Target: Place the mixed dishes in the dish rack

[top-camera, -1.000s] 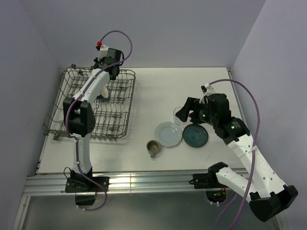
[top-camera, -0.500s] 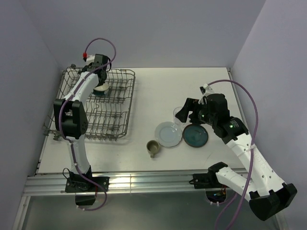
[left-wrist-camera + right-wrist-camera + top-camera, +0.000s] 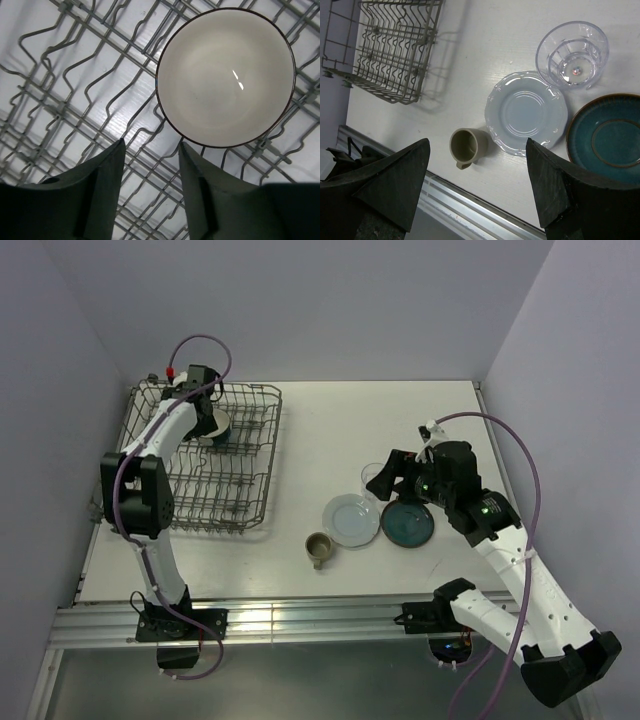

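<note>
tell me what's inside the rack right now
Only the bowl, open side up at the far end of the rack, nothing in it, with the open left gripper above. No other dish shows among the tines, though the left arm covers a strip.

Cream bowl (image 3: 225,75), grey rack (image 3: 215,480), pale blue plate (image 3: 526,112), teal plate (image 3: 610,142).

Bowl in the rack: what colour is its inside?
The bowl is cream inside, dark-rimmed; clearest in left wrist view.

Top cam: high over near edge, sees whole table (image 3: 330,410). L wrist cam close above rack (image 3: 240,455); R wrist higher, shares rack corner.
</note>
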Motion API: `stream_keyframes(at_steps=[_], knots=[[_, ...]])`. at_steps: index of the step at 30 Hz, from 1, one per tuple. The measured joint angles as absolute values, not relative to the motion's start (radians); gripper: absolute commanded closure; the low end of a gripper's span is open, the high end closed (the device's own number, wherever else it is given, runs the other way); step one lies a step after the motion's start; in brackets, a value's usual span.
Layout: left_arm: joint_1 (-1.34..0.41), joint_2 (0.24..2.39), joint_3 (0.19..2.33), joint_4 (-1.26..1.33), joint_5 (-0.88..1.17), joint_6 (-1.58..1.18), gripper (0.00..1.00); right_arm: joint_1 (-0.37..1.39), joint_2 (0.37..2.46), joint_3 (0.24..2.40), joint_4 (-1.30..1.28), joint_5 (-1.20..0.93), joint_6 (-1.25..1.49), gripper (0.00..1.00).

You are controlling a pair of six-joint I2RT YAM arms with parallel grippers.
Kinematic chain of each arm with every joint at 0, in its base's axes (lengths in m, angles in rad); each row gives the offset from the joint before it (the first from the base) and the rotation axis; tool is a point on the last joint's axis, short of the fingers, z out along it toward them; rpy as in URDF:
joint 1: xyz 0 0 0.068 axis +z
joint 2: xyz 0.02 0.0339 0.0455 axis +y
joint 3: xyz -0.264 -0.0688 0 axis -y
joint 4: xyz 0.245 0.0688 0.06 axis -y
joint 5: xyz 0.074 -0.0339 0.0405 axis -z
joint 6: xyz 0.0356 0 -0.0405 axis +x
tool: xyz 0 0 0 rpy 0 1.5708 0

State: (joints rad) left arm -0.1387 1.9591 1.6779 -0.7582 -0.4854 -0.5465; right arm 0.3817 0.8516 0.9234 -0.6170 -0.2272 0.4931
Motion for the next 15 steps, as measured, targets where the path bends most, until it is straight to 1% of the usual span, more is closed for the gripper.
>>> stream_keyframes(at_steps=[1, 2, 5, 9, 15], knots=[[-0.13, 1.952, 1.669, -0.751, -0.471, -0.548, 0.42, 0.382, 0.85, 0.923, -0.617, -0.228, 0.494, 0.16], [-0.117, 1.943, 1.654, -0.738, -0.45, -0.553, 0.42, 0.382, 0.85, 0.923, -0.617, -0.228, 0.496, 0.16], [-0.062, 1.932, 1.622, -0.717, -0.365, -0.582, 0.42, 0.382, 0.85, 0.923, -0.622, -0.228, 0.497, 0.16], [0.005, 1.956, 1.632, -0.711, -0.282, -0.619, 0.43, 0.382, 0.843, 0.923, -0.636, -0.217, 0.497, 0.16], [0.008, 2.049, 1.711, -0.7, -0.212, -0.638, 0.44, 0.382, 0.832, 0.923, -0.653, -0.199, 0.495, 0.16]])
